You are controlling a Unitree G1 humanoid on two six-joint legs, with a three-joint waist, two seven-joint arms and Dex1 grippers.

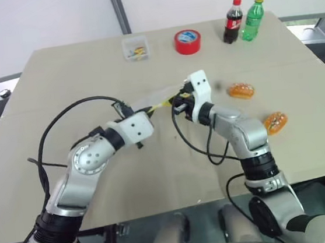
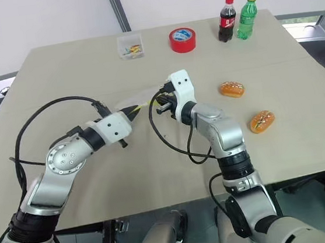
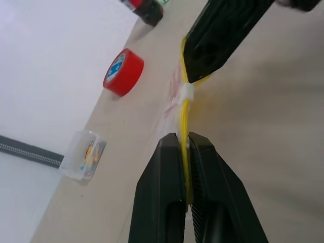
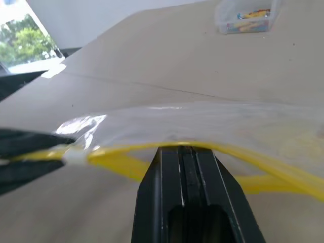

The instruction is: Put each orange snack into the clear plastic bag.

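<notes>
We can't read any text for sure: red tape roll [image 1: 187, 41] has a blue-white label, cola bottle [image 1: 233, 22] just beside it a red one, lettering too small.

Left claw [image 3: 185, 147] on clear plastic bag [image 3: 183, 109]

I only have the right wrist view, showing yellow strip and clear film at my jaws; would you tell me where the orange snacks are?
Observer: Both orange snacks lie on the table, to the right of the right gripper, outside the clear plastic bag.
Operator: Thank you. Is the other arm on the bag too?
Observer: Yes, the left gripper is shut on the yellow strip.
Operator: What stands at the far edge?
Observer: A red tape roll and two bottles.
</notes>
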